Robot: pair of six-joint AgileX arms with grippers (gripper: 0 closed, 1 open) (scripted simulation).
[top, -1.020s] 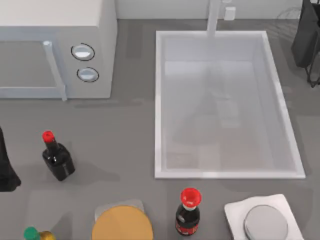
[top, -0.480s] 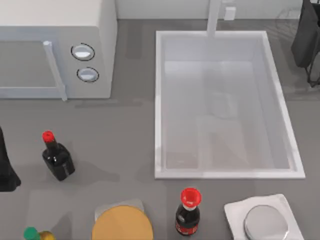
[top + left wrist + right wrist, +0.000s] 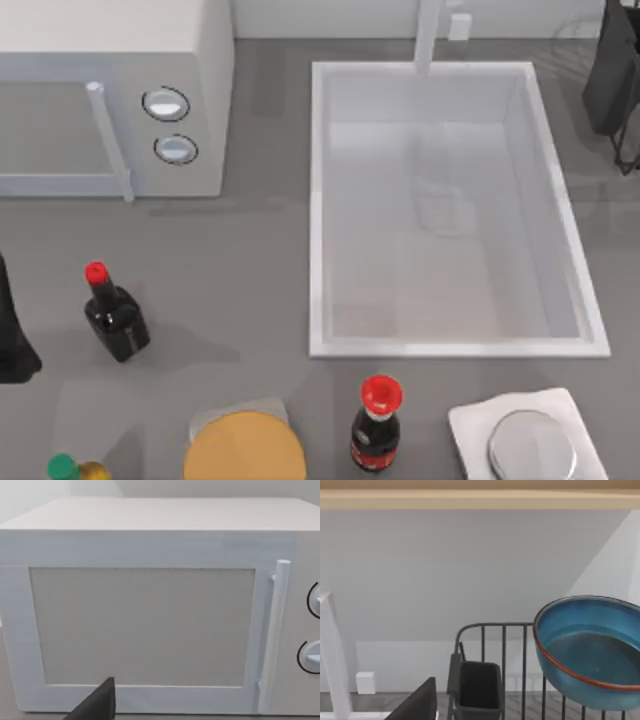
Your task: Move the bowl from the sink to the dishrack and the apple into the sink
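Observation:
The blue bowl [image 3: 587,650] with its reddish-brown rim shows in the right wrist view, tilted, in front of the dark wire dishrack [image 3: 502,662] and high against its bars. Whether it rests on the rack or is held, I cannot tell. A dark part of my right gripper [image 3: 417,705] juts in near the rack's cutlery cup [image 3: 477,690]. The dishrack with its cutlery cup stands at the top view's far right, beyond the sink's back corner. The white sink [image 3: 318,200] has nothing in its basin. The apple is out of view. My left arm [image 3: 10,335] is parked at the left edge.
A white microwave [image 3: 110,95] stands at the back left, facing the left wrist camera [image 3: 150,605]. Two red-capped dark bottles [image 3: 115,320] [image 3: 377,425], a tan disc [image 3: 245,450], a green-capped bottle [image 3: 65,468] and a grey lid [image 3: 530,445] line the front. The faucet post [image 3: 428,35] rises behind the sink.
The shadow on the sink floor has shrunk and drifted toward the faucet. My left arm looks almost unmoved in the top view.

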